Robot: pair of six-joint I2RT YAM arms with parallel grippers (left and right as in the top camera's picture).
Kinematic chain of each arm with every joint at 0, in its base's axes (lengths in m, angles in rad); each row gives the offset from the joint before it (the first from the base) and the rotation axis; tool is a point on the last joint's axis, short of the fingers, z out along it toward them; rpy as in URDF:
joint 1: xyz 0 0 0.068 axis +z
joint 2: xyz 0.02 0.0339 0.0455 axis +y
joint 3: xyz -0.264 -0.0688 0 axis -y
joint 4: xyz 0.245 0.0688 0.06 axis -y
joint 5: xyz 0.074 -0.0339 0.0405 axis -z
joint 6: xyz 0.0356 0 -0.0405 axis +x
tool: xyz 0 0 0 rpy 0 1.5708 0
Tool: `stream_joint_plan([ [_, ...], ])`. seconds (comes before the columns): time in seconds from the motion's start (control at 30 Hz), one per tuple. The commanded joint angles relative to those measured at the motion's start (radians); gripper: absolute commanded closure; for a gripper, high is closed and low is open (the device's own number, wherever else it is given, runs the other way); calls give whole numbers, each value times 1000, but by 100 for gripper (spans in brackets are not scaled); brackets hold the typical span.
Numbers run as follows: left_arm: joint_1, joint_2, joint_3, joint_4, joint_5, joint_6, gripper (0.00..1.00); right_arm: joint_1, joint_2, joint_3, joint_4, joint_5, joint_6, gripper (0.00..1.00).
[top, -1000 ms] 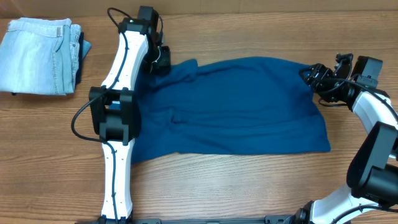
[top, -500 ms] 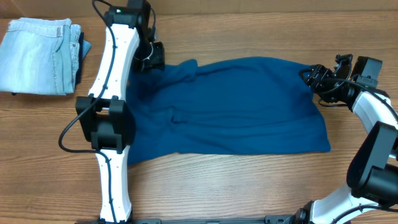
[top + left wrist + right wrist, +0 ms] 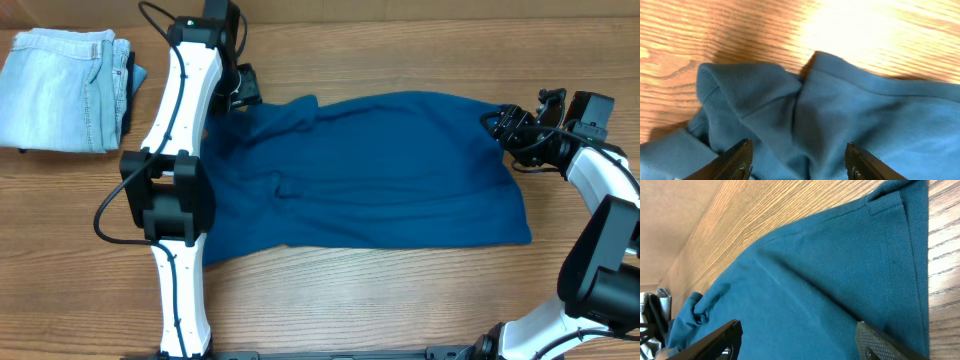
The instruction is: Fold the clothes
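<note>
Now both outstretched arms (image 3: 183, 100) hold left fingers (image 3: 737, 157) and right fingers (image 3: 885, 342) open over the polo shirt (image 3: 400, 170)

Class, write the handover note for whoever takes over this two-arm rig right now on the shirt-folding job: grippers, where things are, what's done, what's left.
Left gripper: open, holding nothing, over the bunched corner of the polo shirt, upper left in the overhead view.
Right gripper: open, holding nothing, at the shirt's right edge.
Things: the shirt lies spread mostly flat across the table. The folded jeans sit apart at the far left.
Done: shirt laid out, with no compact fold yet.
Left: probably smooth the bunched corner, then fold the shirt.
</note>
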Motion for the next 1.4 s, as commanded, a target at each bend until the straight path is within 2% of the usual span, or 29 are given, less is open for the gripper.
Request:
stream_joint_plan([
  [0.0, -2, -2, -118, 63, 52, -25, 37, 5, 9, 13, 3, -8, -4, 23],
  [0.17, -2, -2, -199, 132, 104, -29, 42, 5, 9, 13, 3, -8, -4, 23],
  [0.27, -3, -2, -201, 158, 131, -27, 51, 5, 9, 13, 3, -8, -4, 23],
  [0.43, -3, -2, -198, 171, 159, -24, 52, 5, 9, 13, 2, -8, -4, 24],
  [0.8, 12, -37, -165, 186, 88, 18, 51, 5, 9, 13, 3, -8, -4, 23],
  [0.87, 11, -37, -164, 195, 89, 29, 53, 5, 9, 13, 3, -8, -4, 23],
  [0.97, 3, -38, -164, 210, 83, 48, 66, 5, 9, 13, 2, -8, -4, 23],
  [1.13, 3, -41, -156, 224, 73, 48, 63, 5, 9, 13, 2, -8, -4, 23],
  [1.27, 3, -42, -156, 218, 68, 55, 71, 5, 9, 13, 3, -8, -4, 23],
  [1.37, 7, -47, -148, 226, 45, 55, 70, 5, 9, 13, 3, -8, -4, 23],
])
